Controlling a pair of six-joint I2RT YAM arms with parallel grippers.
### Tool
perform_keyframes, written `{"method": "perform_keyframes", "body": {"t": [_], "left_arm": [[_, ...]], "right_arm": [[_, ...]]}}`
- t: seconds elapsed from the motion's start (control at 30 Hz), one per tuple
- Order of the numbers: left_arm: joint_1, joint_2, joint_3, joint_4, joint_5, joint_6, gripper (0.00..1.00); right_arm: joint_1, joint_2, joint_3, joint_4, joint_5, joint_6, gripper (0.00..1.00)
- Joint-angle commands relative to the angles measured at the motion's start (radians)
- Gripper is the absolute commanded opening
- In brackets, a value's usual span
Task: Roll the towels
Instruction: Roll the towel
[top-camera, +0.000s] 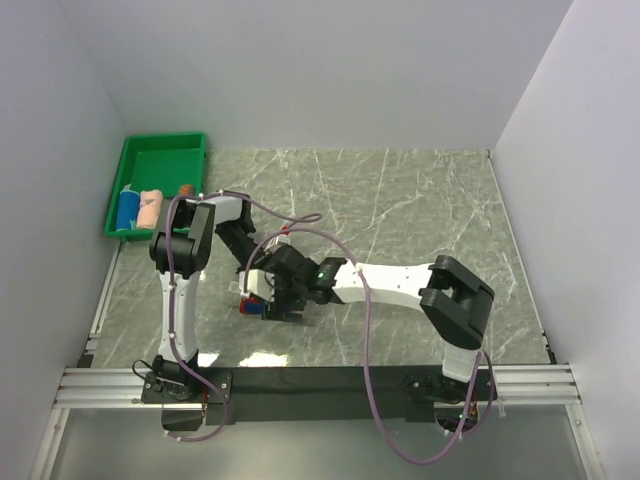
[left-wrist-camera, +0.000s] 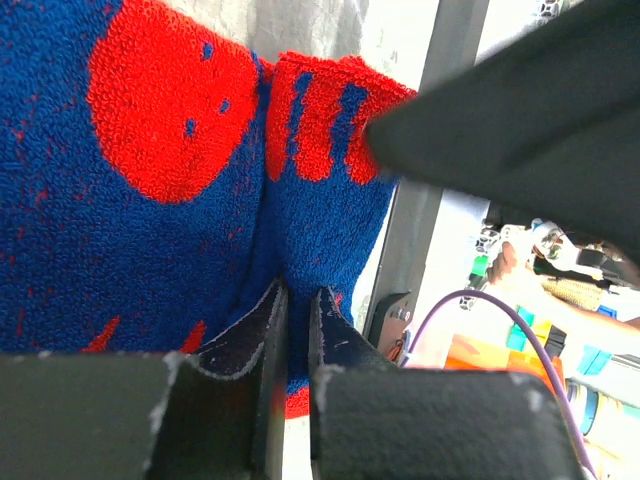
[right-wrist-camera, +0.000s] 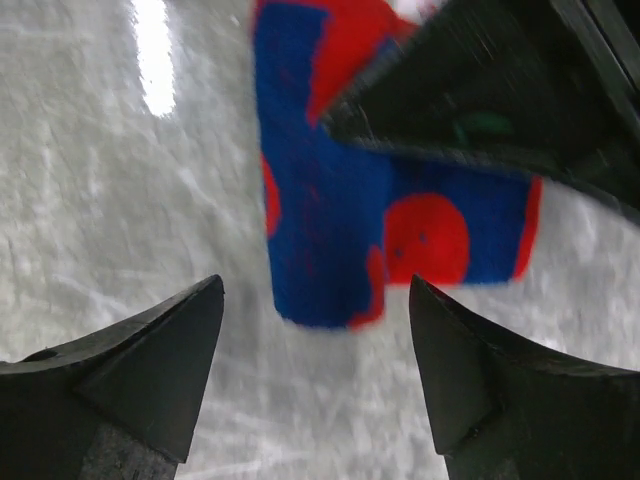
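Observation:
The red-and-blue patterned towel (top-camera: 252, 306) lies partly rolled on the marble table between both grippers. In the left wrist view my left gripper (left-wrist-camera: 298, 292) is shut on a fold of this towel (left-wrist-camera: 150, 200), with cloth pinched between the jaws. My right gripper (right-wrist-camera: 315, 282) is open and empty, and the towel's rolled end (right-wrist-camera: 330, 240) lies just beyond its fingertips. In the top view the left gripper (top-camera: 254, 288) and the right gripper (top-camera: 284, 300) sit close together over the towel. A blue roll (top-camera: 127, 210), a pale pink roll (top-camera: 150, 208) and an orange piece (top-camera: 186, 189) lie at the green tray.
The green plastic tray (top-camera: 160, 145) stands at the far left corner against the white walls. Purple cables loop over both arms. A metal rail (top-camera: 320, 385) runs along the table's near edge. Grey marble surface stretches to the right and back.

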Motion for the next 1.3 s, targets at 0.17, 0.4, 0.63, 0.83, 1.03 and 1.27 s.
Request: {"method": "perform_keyframes", "body": {"t": [0.17, 0.4, 0.63, 0.83, 1.03, 1.27], "left_arm": [[0.016, 0.057, 0.037, 0.226, -0.102, 0.054, 0.02], [0.062, 0.016, 0.054, 0.209, -0.036, 0.059, 0.21], [0.181, -0.145, 0.057, 0.177, 0.068, 0.079, 0.44], [0.361, -0.308, 0.031, 0.197, 0.191, 0.042, 0.46], [0.431, -0.541, -0.136, 0.293, 0.203, 0.022, 0.51], [0.357, -0.889, -0.482, 0.436, -0.013, 0.129, 0.58]], "right_arm": [[0.036, 0.165, 0.132, 0.036, 0.008, -0.059, 0.45], [0.003, 0.241, 0.173, -0.13, -0.114, -0.012, 0.0], [-0.1, 0.293, 0.259, -0.343, -0.378, 0.122, 0.0], [-0.194, 0.381, 0.351, -0.47, -0.536, 0.269, 0.0], [-0.278, 0.511, 0.44, -0.565, -0.711, 0.312, 0.0], [-0.318, 0.704, 0.604, -0.711, -0.849, 0.258, 0.0]]}}
